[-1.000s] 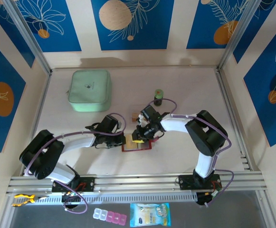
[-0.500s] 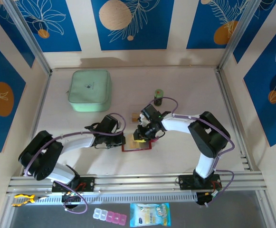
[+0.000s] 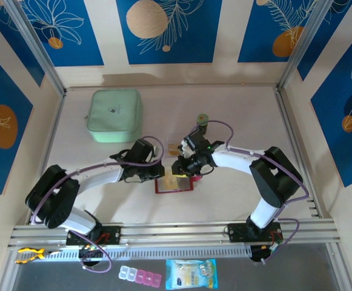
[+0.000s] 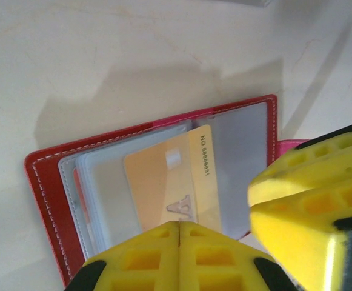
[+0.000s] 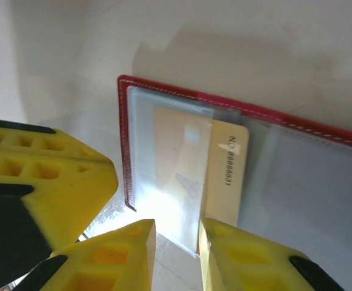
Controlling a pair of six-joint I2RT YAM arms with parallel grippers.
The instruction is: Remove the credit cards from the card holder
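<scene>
the card holder (image 3: 174, 184) lies open on the surface (image 3: 163, 115) between the two arms, clear sleeves up; a tan-yellow credit card (image 4: 163, 182) sticks partway out of one sleeve; the left fingers (image 4: 145, 257) are pressed together at the holder's left edge; the right fingers (image 5: 236, 254), at its far edge, stand narrowly apart, the sleeve's corner in their gap.

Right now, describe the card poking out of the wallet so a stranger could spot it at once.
Near the middle of the table lies an open red wallet with clear sleeves. The card is the tan-yellow one half out of a sleeve, with a printed number along its bare end.
</scene>
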